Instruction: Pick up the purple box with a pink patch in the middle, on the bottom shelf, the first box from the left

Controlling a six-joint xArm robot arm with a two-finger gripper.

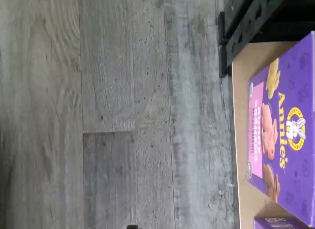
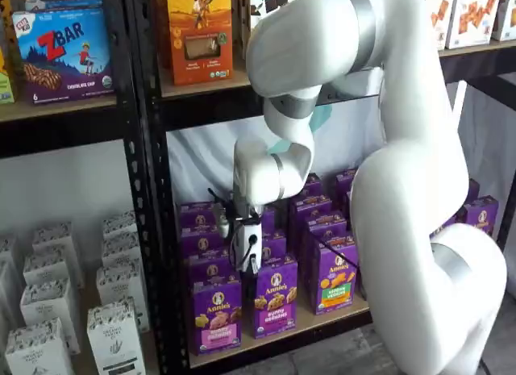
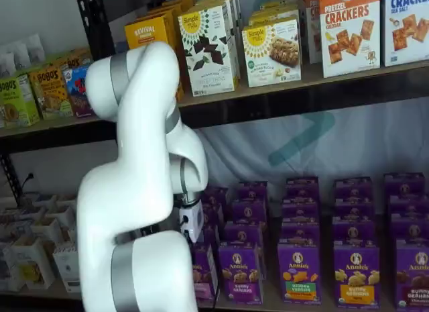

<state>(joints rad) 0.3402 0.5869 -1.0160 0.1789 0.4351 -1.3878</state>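
Observation:
The purple box (image 1: 288,135) is an Annie's carton with a rabbit logo, bunny snacks and a pink patch. It fills the wrist view's edge, standing on the light board of the bottom shelf (image 1: 240,115) beside a black upright. In a shelf view it (image 2: 216,314) stands at the front left of the bottom shelf (image 2: 316,317). My gripper (image 2: 245,260) hangs just above and in front of it; its fingers do not show clearly. In a shelf view the arm hides part of the box (image 3: 203,275), with the gripper body (image 3: 192,221) above it.
Next to it stand a purple-patch carton (image 2: 275,304) and a green-and-orange-patch carton (image 2: 334,280), with several more purple cartons behind. A black perforated upright (image 2: 151,230) stands left of the box. White cartons (image 2: 48,310) fill the left bay. The upper shelf beam (image 2: 205,109) is overhead. Grey plank floor (image 1: 123,111) lies below.

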